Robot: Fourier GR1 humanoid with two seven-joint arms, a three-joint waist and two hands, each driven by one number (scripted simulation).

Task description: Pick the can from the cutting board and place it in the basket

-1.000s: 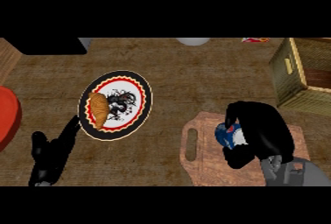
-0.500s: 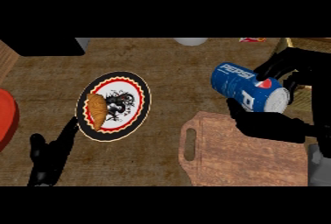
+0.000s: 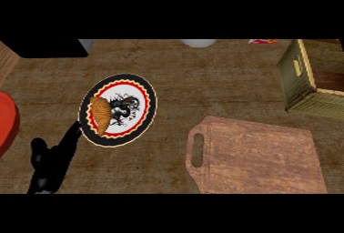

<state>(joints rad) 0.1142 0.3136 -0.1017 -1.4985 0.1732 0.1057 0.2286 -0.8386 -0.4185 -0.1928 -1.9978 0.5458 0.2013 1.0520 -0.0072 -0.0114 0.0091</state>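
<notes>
The can shows nowhere; the brown wooden cutting board (image 3: 259,157) at five o'clock is bare. Only the left robot hand (image 3: 52,161) shows, resting wide at seven o'clock. The wicker basket (image 3: 306,77) stands at two o'clock.

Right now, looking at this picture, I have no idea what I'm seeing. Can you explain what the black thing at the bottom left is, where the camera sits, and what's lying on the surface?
The camera sits where a humanoid robot's head would be, looking steeply down at a wooden kitchen counter. The black shape at lower left is the robot's left hand, resting open and holding nothing. Its right hand is out of view, and no can shows. On the counter lie a patterned plate with a croissant on it, a bare wooden cutting board with a handle slot, and a basket at the right edge. A red object peeks in at the left edge.
</notes>
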